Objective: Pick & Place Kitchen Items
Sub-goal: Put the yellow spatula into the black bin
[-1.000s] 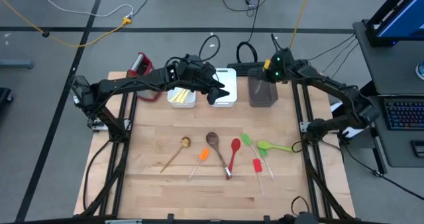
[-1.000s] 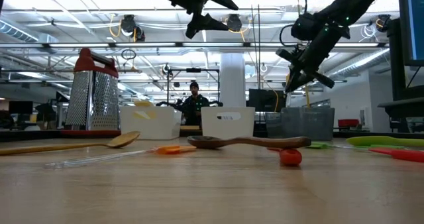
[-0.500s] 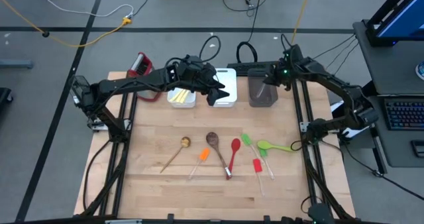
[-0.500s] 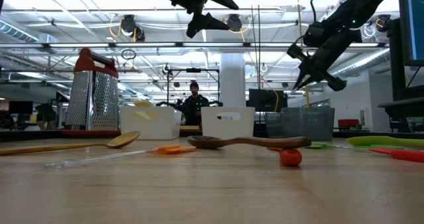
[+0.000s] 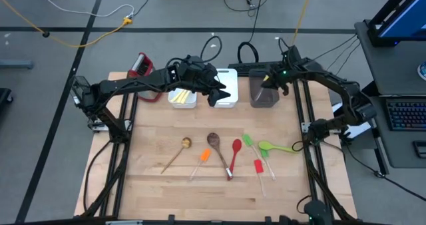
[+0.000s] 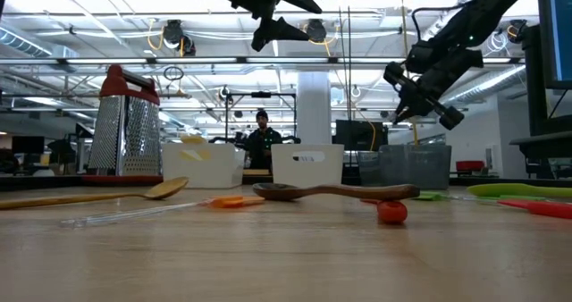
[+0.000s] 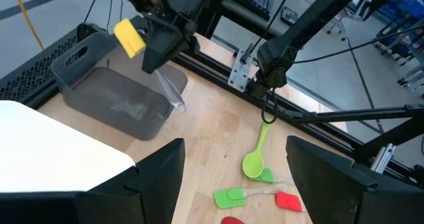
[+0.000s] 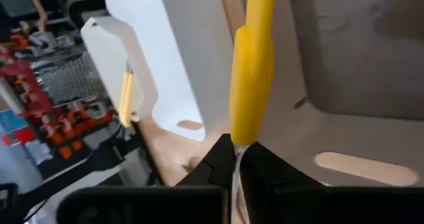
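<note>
High view, count on the desk (image 5: 153, 178), lower centre of frame: seven loose utensils. Two wooden spoons, pale wooden spoon (image 5: 176, 156) and dark wooden spoon (image 5: 214, 142); one red spoon (image 5: 235, 154); one lime-green spoon (image 5: 273, 146); three mini spatulas: orange spatula (image 5: 204, 156), green spatula (image 5: 247, 142), red spatula (image 5: 258, 166). Three bins in a row at upper centre: two white, left white bin (image 5: 190, 105) with several yellow items (image 5: 177, 96) inside and right white bin (image 5: 229, 104), plus one grey bin (image 5: 265, 102). One steel grater (image 6: 125, 128), upper left.

Right gripper (image 8: 235, 148) pinching the clear handle of a yellow spatula (image 8: 252, 65), fingers pressed together on it, handle end hanging over the grey bin, not touching it. Left gripper (image 5: 223, 90) spread wide, empty, above the right white bin.

Versus one second ago: right gripper swung toward the upper right of the high view, then back down and left, now closer over the grey bin. Left arm unchanged. All seven desk utensils unmoved.
</note>
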You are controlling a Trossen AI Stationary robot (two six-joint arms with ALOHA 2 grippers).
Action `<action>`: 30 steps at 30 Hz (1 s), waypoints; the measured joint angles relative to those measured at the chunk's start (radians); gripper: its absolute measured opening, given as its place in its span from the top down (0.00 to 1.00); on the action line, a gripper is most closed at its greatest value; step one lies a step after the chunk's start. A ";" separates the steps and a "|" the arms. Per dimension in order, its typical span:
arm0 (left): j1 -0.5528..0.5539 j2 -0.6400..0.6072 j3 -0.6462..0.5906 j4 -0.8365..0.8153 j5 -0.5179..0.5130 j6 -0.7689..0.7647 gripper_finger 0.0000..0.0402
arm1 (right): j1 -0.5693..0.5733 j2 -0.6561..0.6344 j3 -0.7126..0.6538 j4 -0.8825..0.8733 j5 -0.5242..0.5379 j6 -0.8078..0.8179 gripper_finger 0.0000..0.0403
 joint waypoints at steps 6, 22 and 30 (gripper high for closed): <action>0.000 0.000 0.000 0.000 0.001 0.000 0.33 | -0.002 0.026 0.000 0.016 -0.038 0.028 0.99; 0.000 0.000 0.000 0.000 0.003 -0.001 0.33 | -0.023 0.082 0.000 -0.017 -0.115 0.042 0.98; 0.000 0.000 0.000 0.000 0.003 -0.002 0.33 | -0.058 0.082 0.000 -0.017 -0.074 0.038 0.94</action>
